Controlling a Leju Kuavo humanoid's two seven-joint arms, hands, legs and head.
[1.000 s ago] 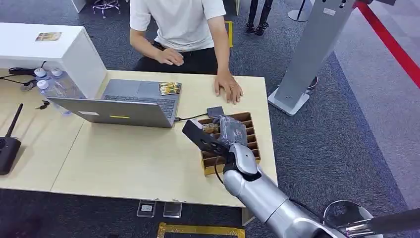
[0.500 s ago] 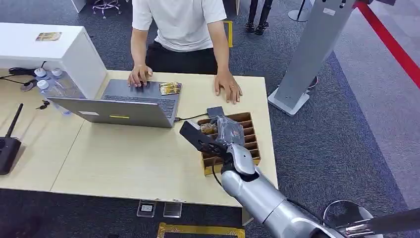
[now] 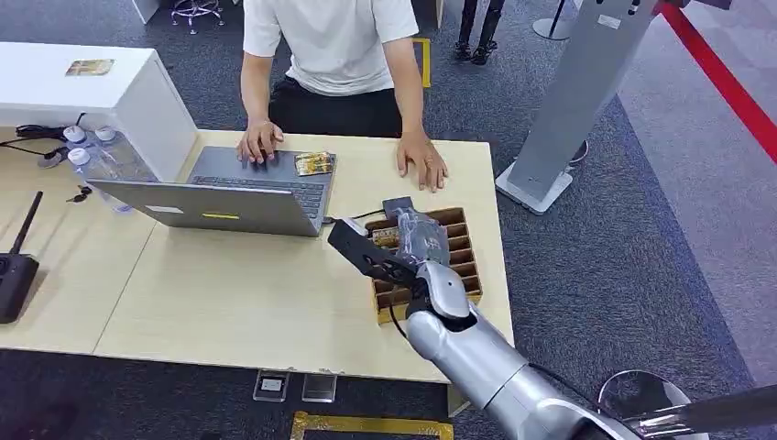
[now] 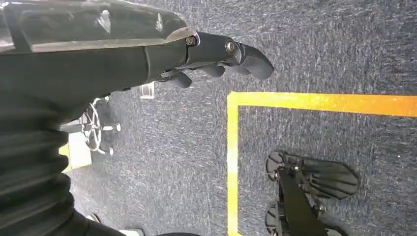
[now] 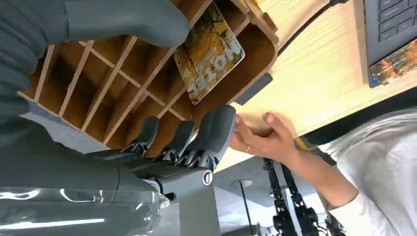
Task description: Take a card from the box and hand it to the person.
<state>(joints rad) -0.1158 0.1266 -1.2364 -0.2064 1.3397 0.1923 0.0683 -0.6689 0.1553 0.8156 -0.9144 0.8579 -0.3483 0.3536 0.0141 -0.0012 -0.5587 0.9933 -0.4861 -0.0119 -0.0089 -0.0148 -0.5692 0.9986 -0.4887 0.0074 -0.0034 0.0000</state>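
The right hand (image 5: 162, 132) hovers over the wooden slotted box (image 3: 455, 261) with fingers apart and holding nothing, the yellow card (image 5: 209, 56) leaning in an end slot between thumb and fingers but untouched — its white lettering readable as "HOTEL" — while the left hand (image 4: 216, 56) hangs open, holding nothing.

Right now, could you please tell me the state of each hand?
Left hand: hangs over the carpet, fingers extended, holding nothing.
Right hand: open above the box, fingers apart, card not grasped.
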